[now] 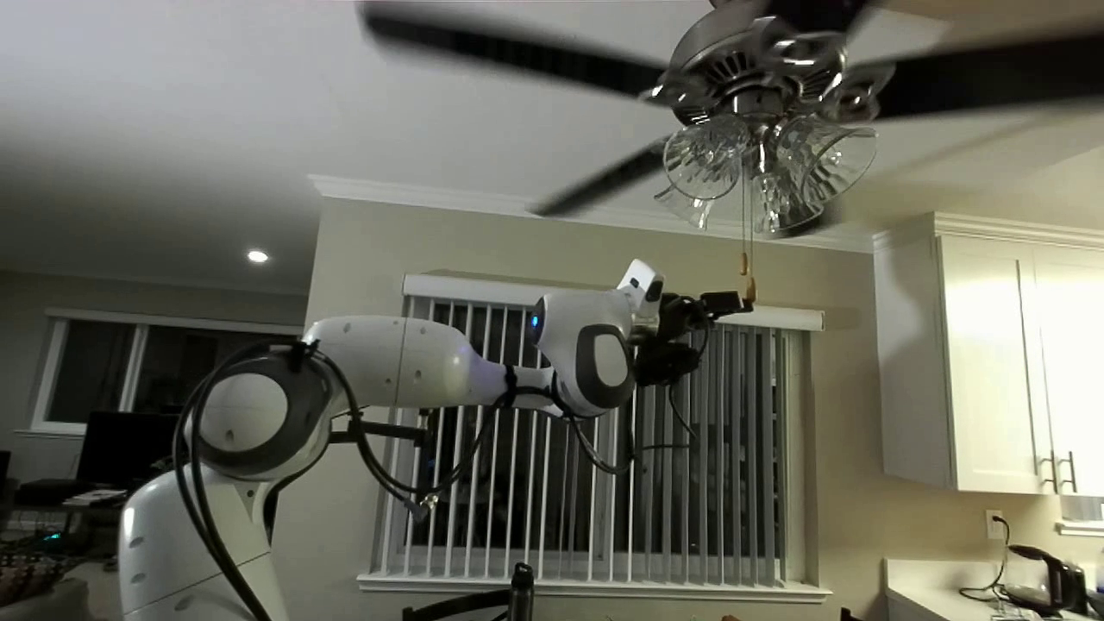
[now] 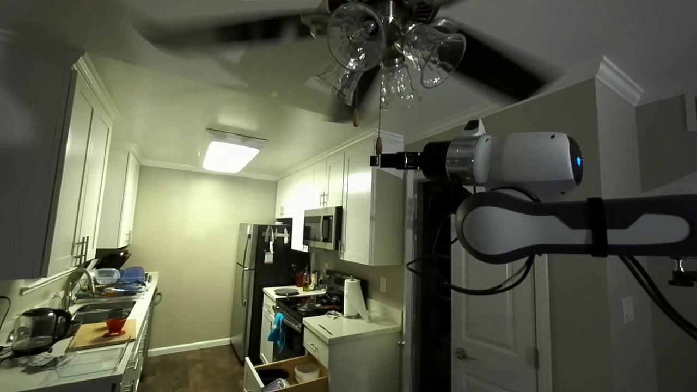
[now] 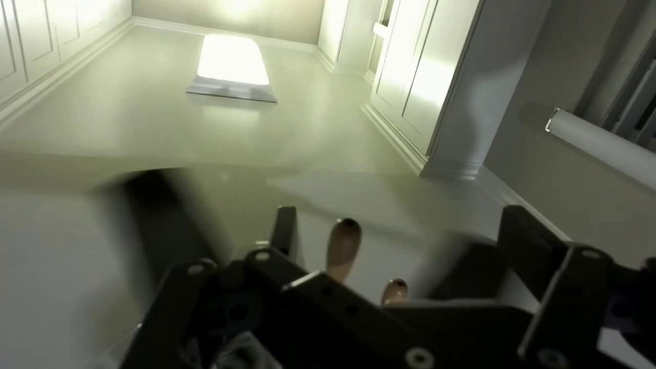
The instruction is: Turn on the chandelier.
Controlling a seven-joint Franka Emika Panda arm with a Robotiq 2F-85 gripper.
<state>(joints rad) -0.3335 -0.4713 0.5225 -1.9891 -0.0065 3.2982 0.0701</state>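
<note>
Ceiling-fan chandelier [image 1: 755, 102]: between one and two o'clock of centre in an exterior view; dark blades [image 1: 517, 53] blurred, judged turning; clear glass shades [image 1: 705, 162] showing no glow. Light judged off. Hand [image 2: 375, 160]: at six o'clock below the chandelier in both exterior views, unclenched and holding nothing, its fingers [image 3: 285, 230] well apart in the wrist view. Lower wooden-looking pull-chain fob [image 2: 379, 145]: hanging at the finger ends; contact cannot be determined. Higher fob [image 2: 356, 118]: near eleven o'clock of the lower. Assessment: approach judged nearly complete; gripping, pulling and letting go outstanding. Which fob works the light cannot be told.

Room: pale ceiling [image 1: 483, 138], eleven o'clock in an exterior view. Vertical blinds [image 1: 613, 483], between five and six o'clock, same view. Top-freezer refrigerator [image 2: 261, 261], seven o'clock in an exterior view. White tabletop [image 2: 362, 328], six o'clock there, with a paper-towel roll [image 2: 352, 296] standing on it
</note>
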